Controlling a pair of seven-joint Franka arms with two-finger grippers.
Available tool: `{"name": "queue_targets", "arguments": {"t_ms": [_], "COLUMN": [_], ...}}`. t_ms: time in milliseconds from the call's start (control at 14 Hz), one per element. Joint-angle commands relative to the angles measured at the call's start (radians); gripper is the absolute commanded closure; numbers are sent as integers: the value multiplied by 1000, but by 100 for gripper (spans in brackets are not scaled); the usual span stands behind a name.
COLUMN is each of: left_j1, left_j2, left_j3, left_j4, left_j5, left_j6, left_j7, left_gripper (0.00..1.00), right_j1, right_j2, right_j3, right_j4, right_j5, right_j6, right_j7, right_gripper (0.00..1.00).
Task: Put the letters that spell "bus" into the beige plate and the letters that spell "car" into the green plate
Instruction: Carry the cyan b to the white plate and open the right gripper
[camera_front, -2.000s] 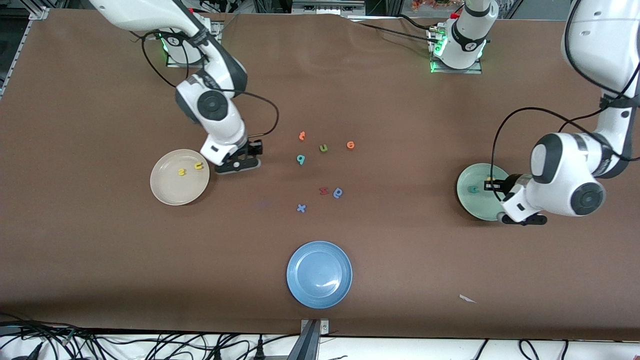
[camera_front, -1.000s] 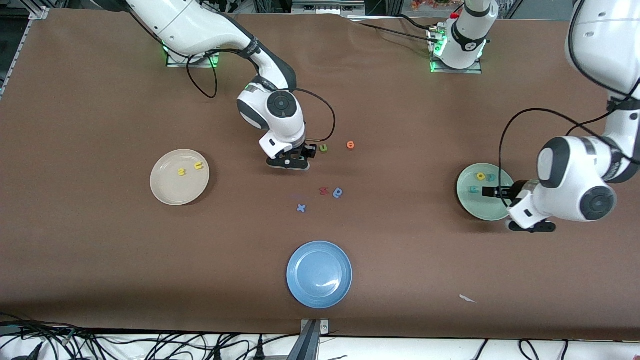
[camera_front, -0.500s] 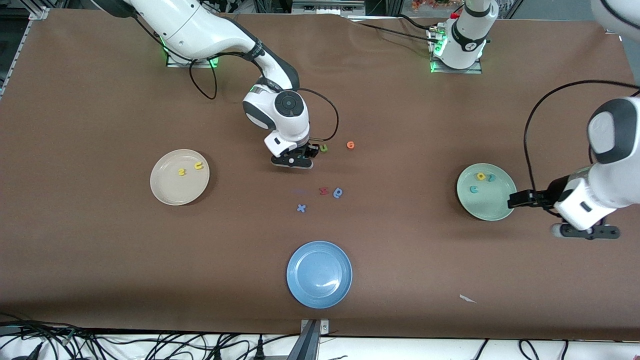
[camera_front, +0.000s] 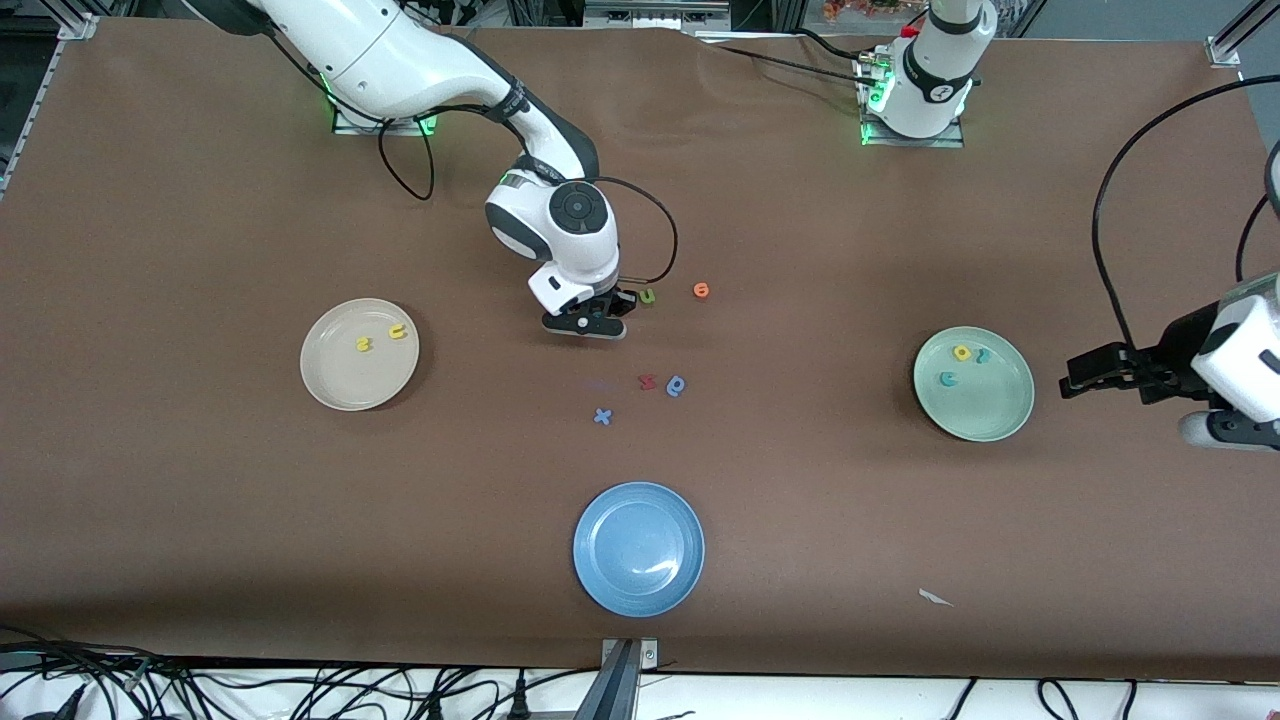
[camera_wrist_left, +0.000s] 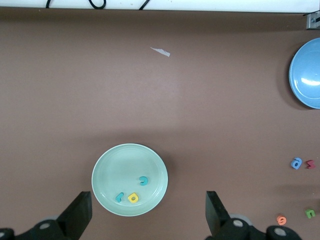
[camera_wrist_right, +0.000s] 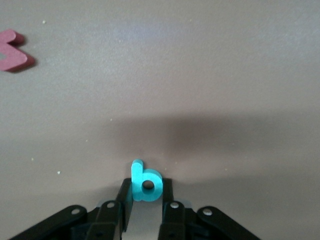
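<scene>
Nearest the front camera, a blue plate (camera_front: 638, 548) is seen with nothing in it, and a little farther on a blue x (camera_front: 602, 416), a red letter (camera_front: 647, 382) and a darker blue looped letter (camera_front: 677, 385) lie loose on the brown worktop (camera_front: 200, 520). At the left arm's end, the green plate (camera_front: 973, 383) is found already filled with the teal c (camera_front: 946, 378), the yellow a (camera_front: 962, 352) and the teal r (camera_front: 982, 355), so "car" is judged complete; the left pincer (camera_front: 1098, 372) is held spread wide and empty over bare worktop just beside that plate. At the right arm's end, the beige plate (camera_front: 359, 354) holds only the yellow s (camera_front: 364, 344) and the yellow u (camera_front: 398, 332). Farther still, the right pincer (camera_wrist_right: 148, 206) is lowered at the middle of the worktop and closed on the teal b (camera_wrist_right: 145, 182), which is not yet lifted. A green u (camera_front: 648, 296) and an orange letter (camera_front: 701, 290) lie beside it. Only the carrying of the b to the beige plate is judged left.
</scene>
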Motion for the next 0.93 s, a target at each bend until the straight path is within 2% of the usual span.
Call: {"name": "queue_targets", "arguments": {"t_ms": [0,214,714,857], "left_j1": [-18,-20,-15,-23], "left_j2": [16,20,14,14], "left_j3": [2,0,3,2], "left_j4": [29,32,20,20], "left_j5": [-15,-2,8,41], "left_j6": [-19,-17,-22,-22], "left_j7": [2,9,8,8], "left_gripper": [0,0,0,0], "right_j1": [-5,-65,-330,-408], "right_j2": [-35,-102,-376,-426], "right_j3": [-13,-11,-4,-4], "right_j4": [6,-33,-312,-369], "right_j5": [-21,-15,-3,-1], "right_j6": [-22,-83,-91,-91], "right_j7": [-36,-151,-680,-829], "right_gripper": [87,87,86,85]}}
